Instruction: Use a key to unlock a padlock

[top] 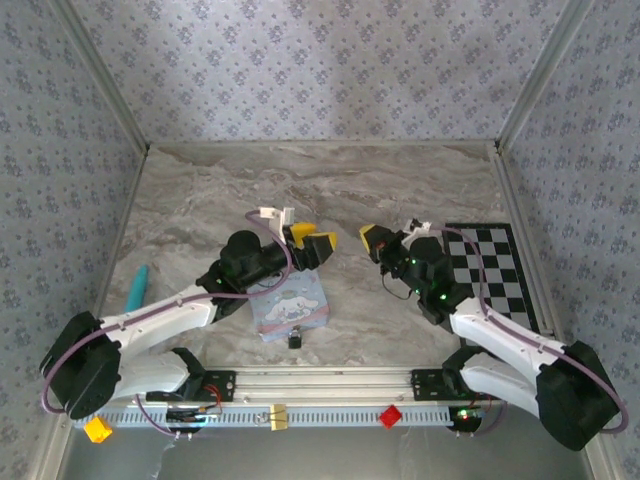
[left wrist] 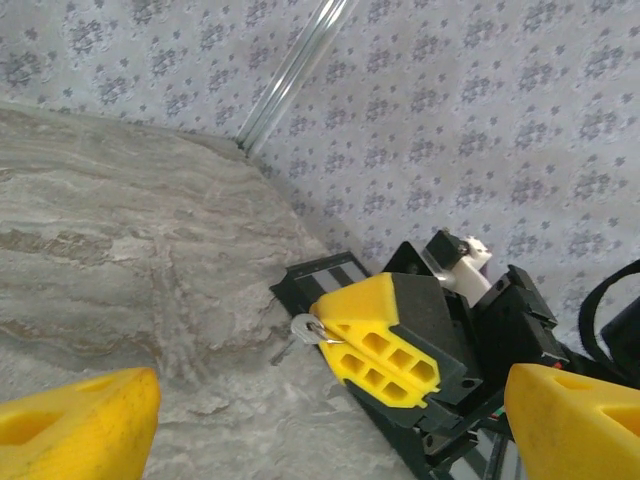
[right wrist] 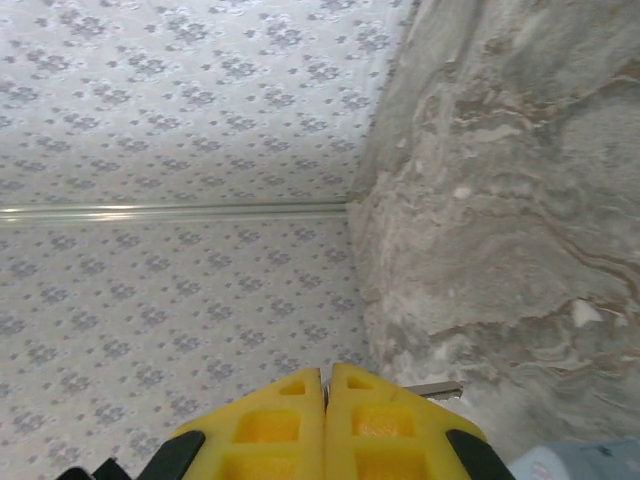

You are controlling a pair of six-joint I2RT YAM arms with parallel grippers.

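While the padlock (top: 297,339) lies on the table close to its near edge, just beside the near side of the light-blue tin (top: 290,303), the right jaws are clenched on the key (right wrist: 436,389) above the middle of the table, a short end of metal poking out to one side (too little shows to read its teeth). The left jaws stand spread wide with nothing between them, facing the right ones at close range, probably so the key can be handed over or re-seated for a firmer hold before either arm goes down to the lock.
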